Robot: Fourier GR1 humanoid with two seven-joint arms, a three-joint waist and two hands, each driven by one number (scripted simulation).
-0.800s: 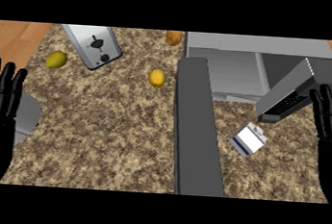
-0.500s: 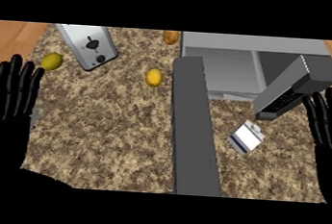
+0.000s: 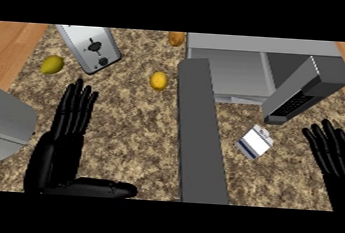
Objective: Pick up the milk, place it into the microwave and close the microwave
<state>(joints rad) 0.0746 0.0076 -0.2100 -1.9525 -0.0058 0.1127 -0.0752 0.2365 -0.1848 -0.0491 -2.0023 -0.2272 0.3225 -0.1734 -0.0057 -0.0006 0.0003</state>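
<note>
The milk (image 3: 255,142) is a small white carton with a blue side, lying on the speckled counter in front of the microwave (image 3: 241,67). The microwave stands at the back right with its door (image 3: 304,89) swung open at the left. My right hand (image 3: 337,159) is open, fingers straight, just right of the milk and apart from it. My left hand (image 3: 64,142) is open over the counter's left part, fingers pointing away and thumb stretched out to the right.
The microwave's open door, seen as a long grey bar (image 3: 200,135), runs front to back between my hands, left of the milk. A toaster (image 3: 90,47) stands at the back left. Two lemons (image 3: 52,64) (image 3: 158,80) and a brownish item (image 3: 177,38) lie on the counter. A grey object (image 3: 1,123) sits at the left edge.
Both hands have moved inward and lower in the view. The left hand now reaches well over the counter with its thumb spread. The view has shifted slightly; the milk has not moved on the counter.
</note>
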